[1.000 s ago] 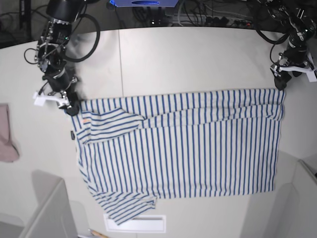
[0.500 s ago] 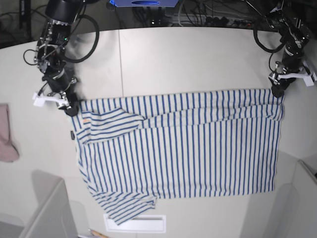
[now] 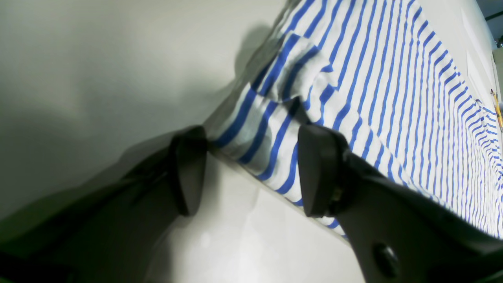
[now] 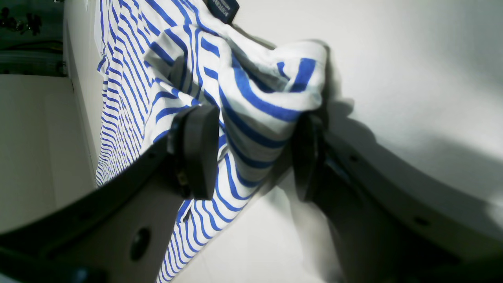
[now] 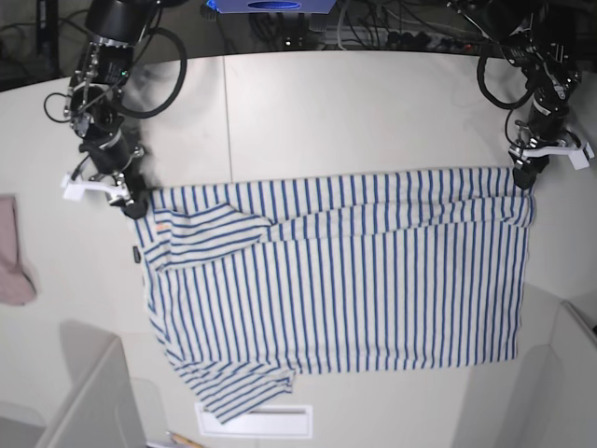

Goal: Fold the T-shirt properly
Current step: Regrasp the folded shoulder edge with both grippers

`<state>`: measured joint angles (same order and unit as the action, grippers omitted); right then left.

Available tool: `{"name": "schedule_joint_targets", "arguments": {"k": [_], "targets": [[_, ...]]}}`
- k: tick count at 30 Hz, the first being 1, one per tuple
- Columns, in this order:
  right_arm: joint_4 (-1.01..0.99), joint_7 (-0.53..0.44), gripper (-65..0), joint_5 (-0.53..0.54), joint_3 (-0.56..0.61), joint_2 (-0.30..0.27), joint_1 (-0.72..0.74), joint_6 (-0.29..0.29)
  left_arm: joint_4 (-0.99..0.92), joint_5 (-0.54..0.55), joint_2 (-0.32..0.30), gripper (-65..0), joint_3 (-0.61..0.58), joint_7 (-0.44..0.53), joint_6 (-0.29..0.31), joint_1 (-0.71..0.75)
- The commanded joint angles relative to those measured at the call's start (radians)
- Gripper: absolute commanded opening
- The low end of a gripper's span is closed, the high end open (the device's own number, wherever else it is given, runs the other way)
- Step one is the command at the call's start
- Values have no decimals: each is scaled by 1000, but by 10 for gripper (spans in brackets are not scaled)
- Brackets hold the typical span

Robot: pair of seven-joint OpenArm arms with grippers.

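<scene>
The white T-shirt (image 5: 354,280) with thin blue stripes lies flat on the table, its top edge folded over. Its dark neck label (image 5: 136,253) is at the left, near an orange mark (image 5: 160,227). My right gripper (image 5: 137,202) is at the shirt's upper left corner. In the right wrist view this gripper (image 4: 253,155) is part open around a bunched fold of the T-shirt (image 4: 255,98). My left gripper (image 5: 524,177) is at the upper right corner. In the left wrist view it (image 3: 251,167) is open, with the T-shirt's corner (image 3: 255,133) lying between the jaws.
A pink cloth (image 5: 11,257) lies at the table's left edge. A white sheet (image 5: 256,422) lies under the shirt's front edge. Grey bin walls stand at the front left (image 5: 93,401) and front right (image 5: 574,373). Cables run along the back edge.
My left gripper has moved from beyond the shirt's upper right corner down onto that corner. The right arm and the shirt have stayed still.
</scene>
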<state>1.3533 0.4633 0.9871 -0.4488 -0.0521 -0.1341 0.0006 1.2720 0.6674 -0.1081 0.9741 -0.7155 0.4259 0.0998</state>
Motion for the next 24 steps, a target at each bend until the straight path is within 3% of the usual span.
{"name": "schedule_joint_targets", "arguments": {"k": [1, 14, 20, 24], "targets": [[2, 19, -365, -30, 0, -9, -6, -26, -8, -31, -2, -303, -5, -56, -19, -7], [-4, 19, -366, -30, 0, -9, -6, -26, -58, -31, -3, -316, -5, -59, -19, -21], [-4, 19, -366, -30, -2, -9, -6, -26, -58, -54, -3, -536, -5, -59, -19, -21], [-4, 19, -366, -30, -2, -9, -6, -26, -58, -113, 0, -614, -4, -57, -19, -21]]}}
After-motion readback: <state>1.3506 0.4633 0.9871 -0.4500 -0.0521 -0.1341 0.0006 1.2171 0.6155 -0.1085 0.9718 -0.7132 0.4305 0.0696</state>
